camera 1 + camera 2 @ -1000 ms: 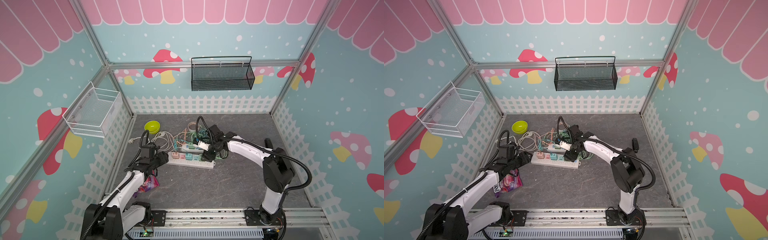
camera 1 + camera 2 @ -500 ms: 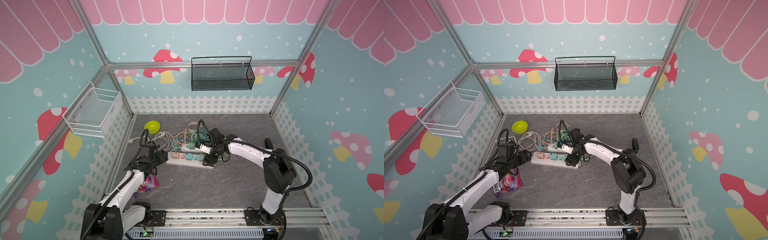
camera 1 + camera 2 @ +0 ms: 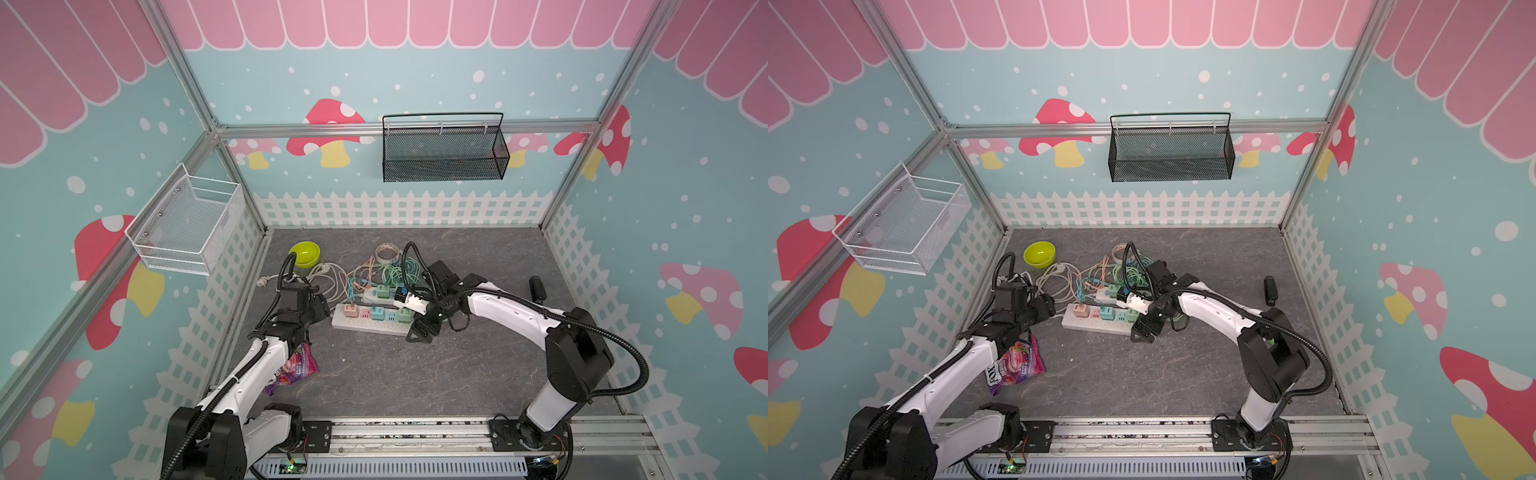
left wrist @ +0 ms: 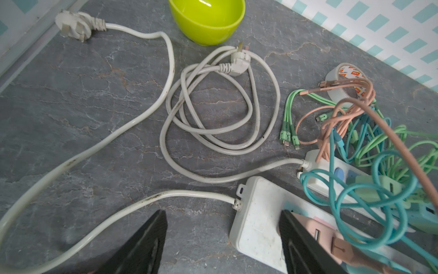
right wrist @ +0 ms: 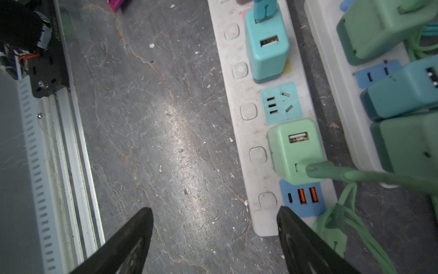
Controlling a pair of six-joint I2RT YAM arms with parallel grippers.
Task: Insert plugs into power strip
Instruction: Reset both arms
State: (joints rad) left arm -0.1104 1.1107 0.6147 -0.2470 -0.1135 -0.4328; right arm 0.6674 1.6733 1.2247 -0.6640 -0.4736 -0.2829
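A white power strip [image 3: 365,327] lies in the middle of the floor. A salmon plug [image 3: 351,309], a teal plug [image 5: 266,51] and a mint plug [image 5: 295,149] sit in it. One teal socket [image 5: 280,103] between the last two is bare. Behind it lies a second strip [image 5: 336,78] carrying mint and teal plugs. My right gripper [image 5: 214,213] is open, low at the front strip's right end beside its USB ports [image 5: 302,197], holding nothing. My left gripper [image 4: 222,213] is open at the strip's left end [image 4: 256,213], one finger [image 4: 298,237] over the strip next to the salmon plug [image 4: 324,237].
Coiled white cords [image 4: 213,113] and a lime bowl [image 4: 206,19] lie behind the left gripper. A tangle of thin coloured cables [image 3: 390,272] and a tape roll [image 3: 386,252] sit behind the strips. A snack bag [image 3: 1017,365] lies under the left arm, and a black object [image 3: 536,289] lies at the right.
Both grippers have opened wider. My right gripper has drawn back from over the strips toward the front, down to the front strip's right end. The left arm has hardly moved.
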